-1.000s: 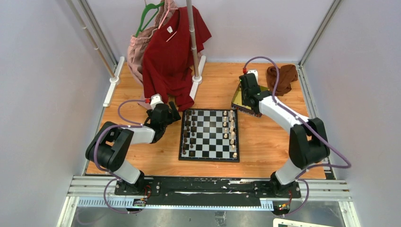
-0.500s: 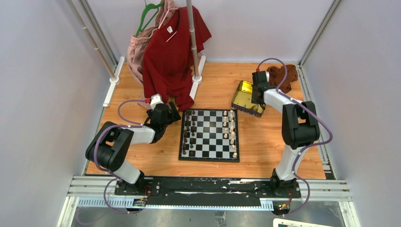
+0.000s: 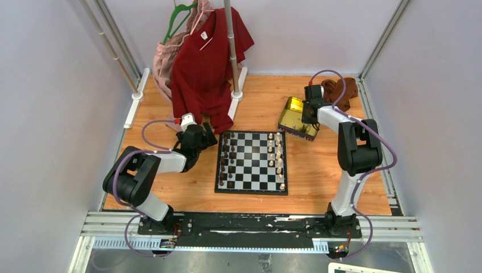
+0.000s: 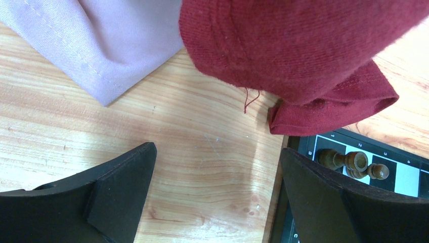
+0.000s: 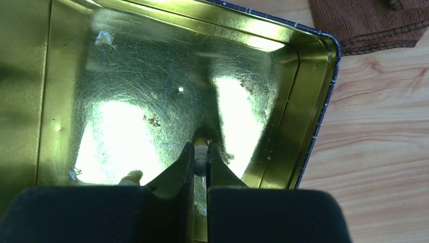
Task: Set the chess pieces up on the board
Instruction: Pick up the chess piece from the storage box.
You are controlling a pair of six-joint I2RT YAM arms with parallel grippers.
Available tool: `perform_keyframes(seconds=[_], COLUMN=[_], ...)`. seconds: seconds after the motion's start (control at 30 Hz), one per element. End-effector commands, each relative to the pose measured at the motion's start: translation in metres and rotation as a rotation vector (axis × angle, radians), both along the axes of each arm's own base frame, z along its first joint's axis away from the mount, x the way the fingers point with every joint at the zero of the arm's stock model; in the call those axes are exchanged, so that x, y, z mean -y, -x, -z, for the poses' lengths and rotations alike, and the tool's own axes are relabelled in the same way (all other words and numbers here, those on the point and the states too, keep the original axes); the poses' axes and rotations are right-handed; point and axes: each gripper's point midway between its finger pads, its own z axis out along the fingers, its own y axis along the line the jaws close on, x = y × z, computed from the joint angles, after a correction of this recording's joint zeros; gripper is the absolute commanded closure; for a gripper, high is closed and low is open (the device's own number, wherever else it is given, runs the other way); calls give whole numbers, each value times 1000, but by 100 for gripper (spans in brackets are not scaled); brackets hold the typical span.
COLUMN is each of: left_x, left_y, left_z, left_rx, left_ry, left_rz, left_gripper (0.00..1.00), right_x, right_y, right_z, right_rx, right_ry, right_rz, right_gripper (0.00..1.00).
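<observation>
Beyond the board's [image 3: 253,165] far right corner, inside the gold tin [image 5: 126,66], the right gripper [image 5: 200,148] pinches a cream chess piece [image 5: 200,162]; the left gripper [image 4: 217,150] gapes wide, empty, just beside the board's far left corner

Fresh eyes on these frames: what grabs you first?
A red shirt hangs from a rack at the back, hem at the board's far left corner. The board lies centre, dark pieces down its left side, cream pieces down its right. Far right, the right arm reaches into a gold tin, jaws pinched on a cream chess piece.
</observation>
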Motion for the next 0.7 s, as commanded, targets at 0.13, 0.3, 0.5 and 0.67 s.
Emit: perform_keyframes(seconds=[0.13,0.3,0.5,0.67], left_x=[-8,-8,-8,-8], left_y=[11,11,12,12], left_z=[15,15,15,15], left_rx=[-53,-54,-54,-53], left_ry=[-26,-27,-25,-23], left_rz=[-5,-5,-6,-10], left_gripper=[0,0,0,0], right_x=[-4,-16,-38,-75], right_y=[-9,-12,-2,32], right_z=[-32,-59,-94,-114], right_rx=[72,129,184,195], right_ry=[-45,-51,-60,-51], right_rz=[-15,-53,-121,-227], right_gripper=[100,100,100,100])
